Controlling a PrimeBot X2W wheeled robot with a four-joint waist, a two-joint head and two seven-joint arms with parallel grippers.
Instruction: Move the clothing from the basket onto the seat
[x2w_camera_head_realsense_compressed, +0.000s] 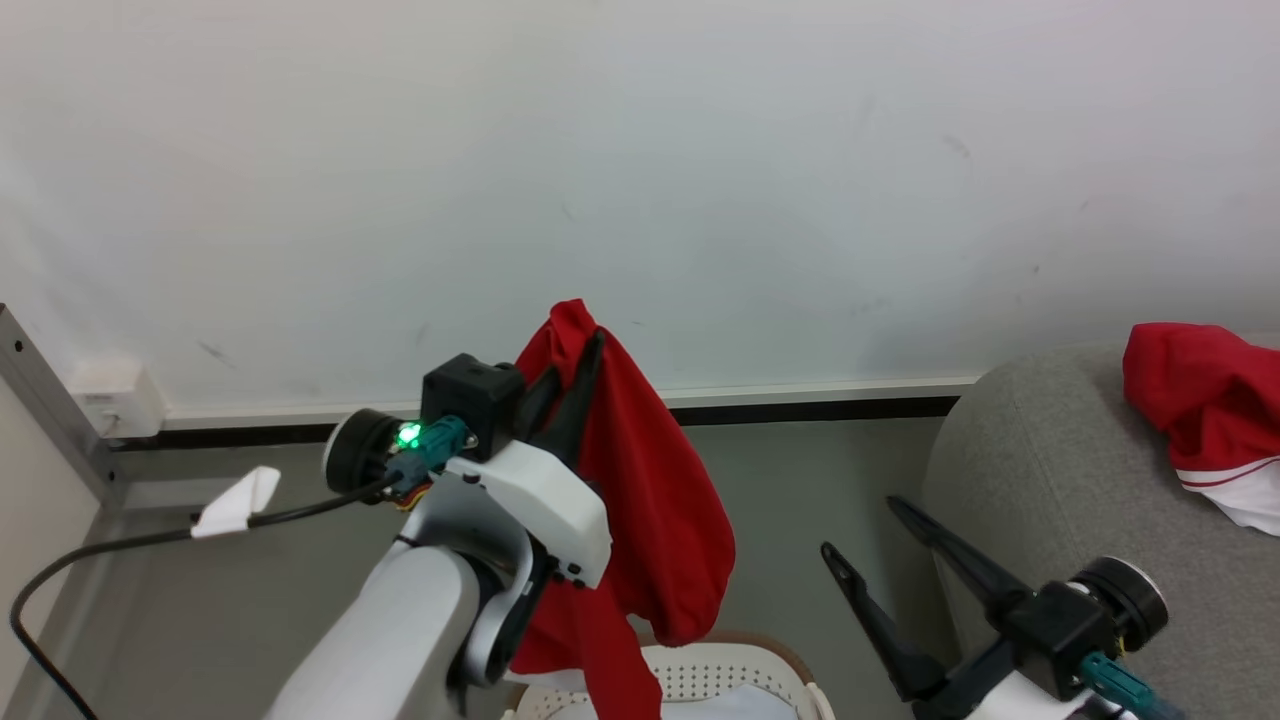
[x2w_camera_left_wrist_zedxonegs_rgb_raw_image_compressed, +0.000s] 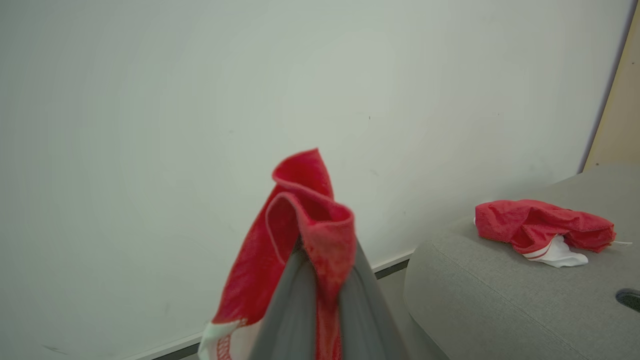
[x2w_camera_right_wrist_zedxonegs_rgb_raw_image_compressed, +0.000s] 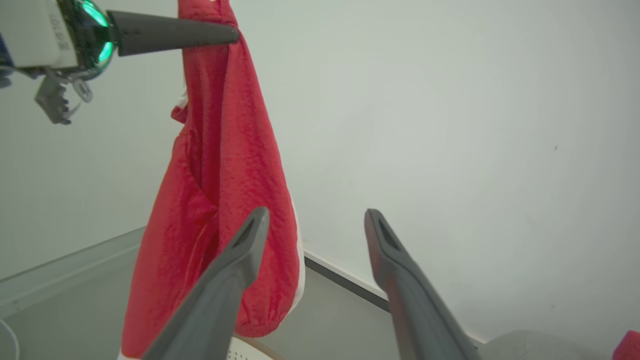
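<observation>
My left gripper (x2w_camera_head_realsense_compressed: 588, 348) is shut on a red garment (x2w_camera_head_realsense_compressed: 650, 500), which hangs in folds down to the white basket (x2w_camera_head_realsense_compressed: 720, 675) at the bottom of the head view. The pinched fabric (x2w_camera_left_wrist_zedxonegs_rgb_raw_image_compressed: 310, 210) curls over the fingertips in the left wrist view, and the same garment (x2w_camera_right_wrist_zedxonegs_rgb_raw_image_compressed: 220, 190) dangles in the right wrist view. A second red garment with white trim (x2w_camera_head_realsense_compressed: 1205, 410) lies on the grey sofa (x2w_camera_head_realsense_compressed: 1060, 480) at the right. My right gripper (x2w_camera_head_realsense_compressed: 858, 528) stands open and empty beside the sofa's rounded edge, right of the hanging cloth.
A white wall (x2w_camera_head_realsense_compressed: 640, 180) with a dark skirting strip runs behind everything. A black cable with a white tag (x2w_camera_head_realsense_compressed: 235, 503) trails over the grey floor at the left. A metal frame (x2w_camera_head_realsense_compressed: 50, 400) stands at the far left.
</observation>
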